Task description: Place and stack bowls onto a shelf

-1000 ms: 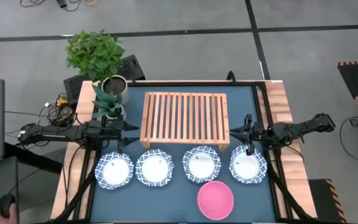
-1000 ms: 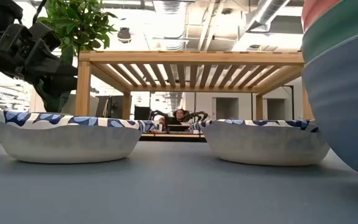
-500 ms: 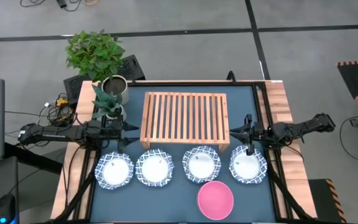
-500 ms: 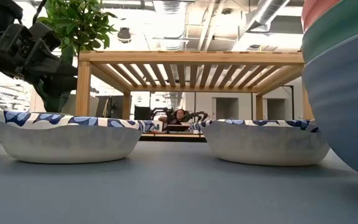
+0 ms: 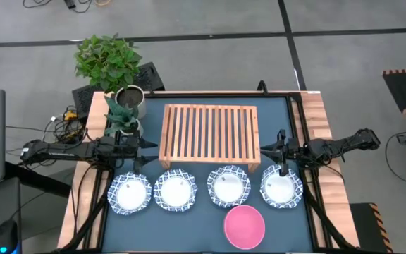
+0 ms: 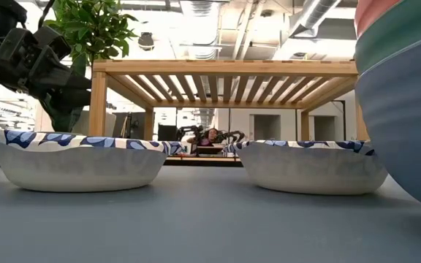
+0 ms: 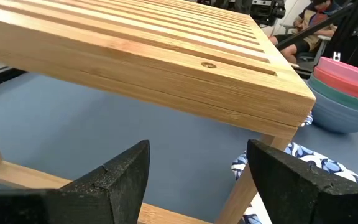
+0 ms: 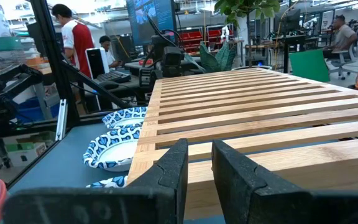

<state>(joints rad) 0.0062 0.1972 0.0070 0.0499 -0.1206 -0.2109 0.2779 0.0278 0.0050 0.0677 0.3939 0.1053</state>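
Note:
The light-wood slatted shelf (image 5: 210, 134) stands on its short legs at the middle of the dark blue table. Four white bowls with blue patterned rims (image 5: 130, 193) (image 5: 175, 190) (image 5: 229, 185) (image 5: 281, 188) sit in a row in front of it. A pink-red bowl (image 5: 244, 226) sits nearer the front edge; the low view shows it topping a stack (image 6: 404, 95) over a green and a blue bowl. My left gripper (image 5: 146, 143) is open and empty beside the shelf's left end (image 7: 135, 50). My right gripper (image 5: 278, 148) hovers at the shelf's right end (image 8: 247, 118), its fingers (image 8: 199, 168) a narrow gap apart, empty.
A leafy plant (image 5: 108, 60) and a white pot (image 5: 129, 99) with a second plant stand at the table's far left corner, close behind my left arm. People sit and stand in the room beyond the table (image 8: 73, 37).

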